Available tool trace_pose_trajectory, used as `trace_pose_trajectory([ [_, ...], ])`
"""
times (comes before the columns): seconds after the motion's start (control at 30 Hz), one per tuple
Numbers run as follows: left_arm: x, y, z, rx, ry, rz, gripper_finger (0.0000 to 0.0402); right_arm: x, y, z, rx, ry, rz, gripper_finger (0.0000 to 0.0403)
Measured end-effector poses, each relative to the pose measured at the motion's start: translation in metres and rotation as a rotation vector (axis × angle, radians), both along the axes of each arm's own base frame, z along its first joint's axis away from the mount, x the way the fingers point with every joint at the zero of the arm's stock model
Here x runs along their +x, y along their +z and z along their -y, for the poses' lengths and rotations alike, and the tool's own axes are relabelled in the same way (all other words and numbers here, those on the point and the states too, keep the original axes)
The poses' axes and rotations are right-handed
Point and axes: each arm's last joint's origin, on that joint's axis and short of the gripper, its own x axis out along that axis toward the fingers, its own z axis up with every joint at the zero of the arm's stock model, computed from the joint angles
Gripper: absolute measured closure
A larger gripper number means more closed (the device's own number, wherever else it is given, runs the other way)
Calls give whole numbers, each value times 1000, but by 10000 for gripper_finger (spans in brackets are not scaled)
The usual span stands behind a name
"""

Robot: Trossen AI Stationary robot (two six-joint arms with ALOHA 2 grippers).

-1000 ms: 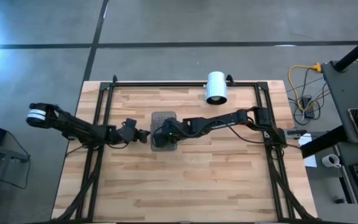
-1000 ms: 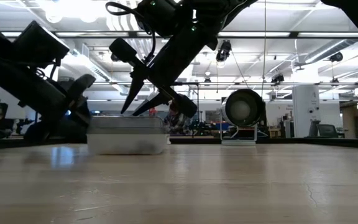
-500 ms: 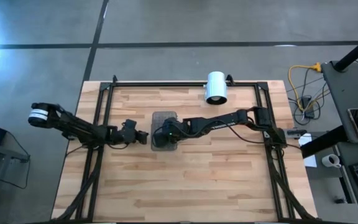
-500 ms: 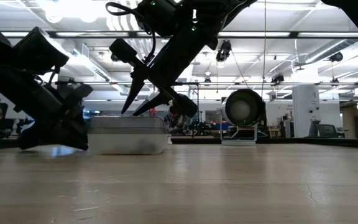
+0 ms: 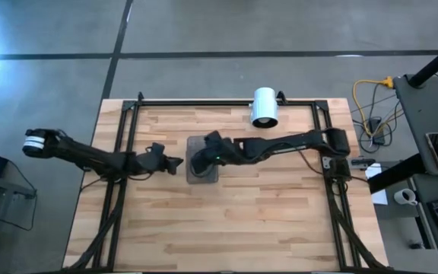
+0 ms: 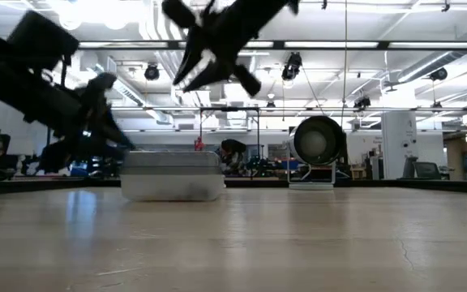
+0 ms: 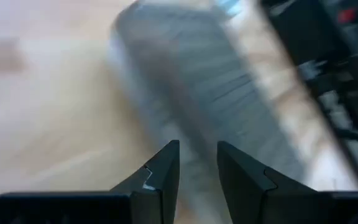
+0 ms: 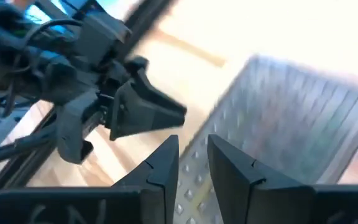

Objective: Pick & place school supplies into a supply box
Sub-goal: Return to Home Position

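Note:
The supply box, a flat translucent grey case, lies on the table's middle with its dotted lid down; it also shows in the low view and, blurred, in the left wrist view. No pens, pencils or scissors show anywhere. My right gripper hovers well above the box, fingers shut to a thin slit. My left gripper is shut, raised off the table just left of the box's left end.
A white cylinder lies at the table's far edge, right of the box. Black frame rails run along the table's left, right and far sides. Bare wood spans the near half.
My right gripper has risen from just over the box lid to well above it. My left gripper dipped to the table beside the box's left end, then lifted and tilted up. The box has slid slightly toward the table's right.

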Motion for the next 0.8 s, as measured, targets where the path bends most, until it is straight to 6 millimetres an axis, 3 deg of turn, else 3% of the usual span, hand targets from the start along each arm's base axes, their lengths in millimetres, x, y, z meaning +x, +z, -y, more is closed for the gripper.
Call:
trace_pose_trajectory([
  [0.17, -7, 27, 0, 76, -41, 162, 309, -22, 50, -3, -235, 125, 23, 316],
  [0.4, -25, 60, 4, 113, -162, 409, 309, -72, 127, -1, -253, 172, 178, 319],
  [0.57, -37, 87, 9, 369, -393, 608, 309, -114, 173, -18, -373, 495, 305, 327],
  [0.67, -43, 93, 9, 460, -431, 653, 309, -138, 174, -24, -382, 555, 267, 331],
  [0.8, -51, 98, 8, 547, -418, 687, 309, -167, 145, -24, -353, 470, 185, 333],
])
